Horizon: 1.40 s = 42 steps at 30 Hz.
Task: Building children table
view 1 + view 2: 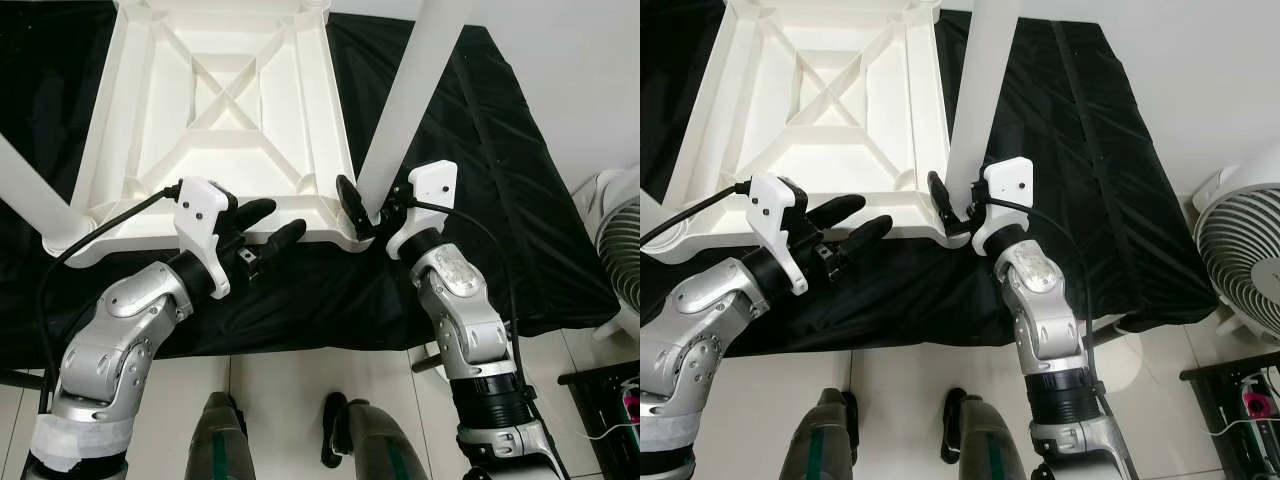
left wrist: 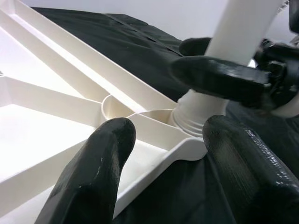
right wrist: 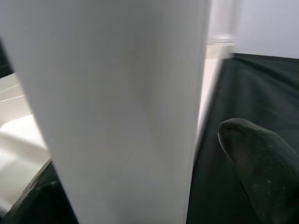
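Note:
A white plastic children's table [image 1: 300, 215] lies upside down on a black cloth, its ribbed underside facing up. One white leg [image 1: 415, 90] stands in the near right corner socket [image 2: 196, 116]. My right gripper [image 1: 368, 208] is open around this leg just above the socket, one finger crossing the leg's front. My left gripper [image 1: 283, 217] hovers open at the table's near edge, left of that corner, holding nothing; its fingers [image 2: 93, 177] frame the socket. A second white leg [image 1: 30, 195] stands at the near left corner.
The black cloth [image 1: 480, 200] covers a raised work table under the children's table and ends above pale tiles near my feet. A white fan [image 1: 620, 230] stands at the right, with a dark stand [image 1: 605, 385] below it. A light wall lies beyond the cloth.

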Tool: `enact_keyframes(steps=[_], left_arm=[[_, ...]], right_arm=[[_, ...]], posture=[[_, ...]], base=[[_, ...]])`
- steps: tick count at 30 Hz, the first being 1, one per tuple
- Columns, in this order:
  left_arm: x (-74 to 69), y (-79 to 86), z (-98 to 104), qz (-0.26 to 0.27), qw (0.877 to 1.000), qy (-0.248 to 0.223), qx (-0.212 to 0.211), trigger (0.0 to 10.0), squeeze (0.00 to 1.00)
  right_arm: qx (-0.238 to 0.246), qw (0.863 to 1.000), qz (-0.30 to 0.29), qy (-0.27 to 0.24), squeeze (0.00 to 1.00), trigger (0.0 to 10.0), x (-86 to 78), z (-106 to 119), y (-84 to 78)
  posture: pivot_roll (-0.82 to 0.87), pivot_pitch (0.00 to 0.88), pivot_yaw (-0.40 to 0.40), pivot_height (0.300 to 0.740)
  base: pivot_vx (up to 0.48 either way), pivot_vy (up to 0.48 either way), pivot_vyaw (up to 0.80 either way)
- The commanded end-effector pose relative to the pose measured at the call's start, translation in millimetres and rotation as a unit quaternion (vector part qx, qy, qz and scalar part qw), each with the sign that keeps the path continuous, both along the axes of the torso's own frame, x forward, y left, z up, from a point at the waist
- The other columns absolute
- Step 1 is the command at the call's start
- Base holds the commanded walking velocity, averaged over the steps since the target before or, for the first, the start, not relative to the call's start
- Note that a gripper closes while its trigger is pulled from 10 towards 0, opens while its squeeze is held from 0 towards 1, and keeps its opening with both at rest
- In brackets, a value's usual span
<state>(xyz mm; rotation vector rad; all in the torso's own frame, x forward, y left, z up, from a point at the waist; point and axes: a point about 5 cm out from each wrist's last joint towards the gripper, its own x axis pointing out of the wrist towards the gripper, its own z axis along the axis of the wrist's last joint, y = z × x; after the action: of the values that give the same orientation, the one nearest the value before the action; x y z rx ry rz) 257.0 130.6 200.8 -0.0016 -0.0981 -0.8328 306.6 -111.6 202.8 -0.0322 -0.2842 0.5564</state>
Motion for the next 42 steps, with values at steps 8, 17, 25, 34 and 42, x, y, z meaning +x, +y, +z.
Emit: enact_keyframes(steps=[8,17,25,34,42], left_arm=[[0.1,0.7,-1.3,-0.001,1.000,0.001,0.001,10.0,0.00],[-6.2,-1.1,-3.3,-0.018,1.000,0.005,0.001,10.0,0.00],[-11.9,-3.4,-5.0,-0.037,0.999,0.009,0.009,10.0,0.00],[-14.7,-8.2,-10.9,-0.041,0.999,0.016,0.015,10.0,0.00],[-10.9,-11.4,-16.8,-0.032,0.999,0.024,0.012,10.0,0.00]], right_arm=[[-0.075,0.986,0.148,-0.006,0.00,10.0,-1.9,-7.3,-15.5],[-0.103,0.979,0.179,0.000,0.00,10.0,6.4,-10.9,-20.8],[-0.095,0.979,0.178,0.001,0.00,0.0,10.1,-11.7,-20.5],[-0.079,0.990,0.116,0.010,0.00,0.0,11.6,-18.7,-19.4],[-0.042,0.999,0.003,0.032,0.00,0.0,7.3,-28.8,-13.8]], posture=[[0.08,0.188,-0.050,0.740],[0.07,0.190,-0.051,0.740],[0.07,0.191,-0.052,0.740],[0.07,0.173,-0.050,0.740],[0.06,0.143,-0.039,0.740]], base=[[0.000,0.000,0.00],[0.000,0.000,0.00],[0.000,0.000,0.00],[0.000,0.000,0.00],[0.000,0.000,0.00]])
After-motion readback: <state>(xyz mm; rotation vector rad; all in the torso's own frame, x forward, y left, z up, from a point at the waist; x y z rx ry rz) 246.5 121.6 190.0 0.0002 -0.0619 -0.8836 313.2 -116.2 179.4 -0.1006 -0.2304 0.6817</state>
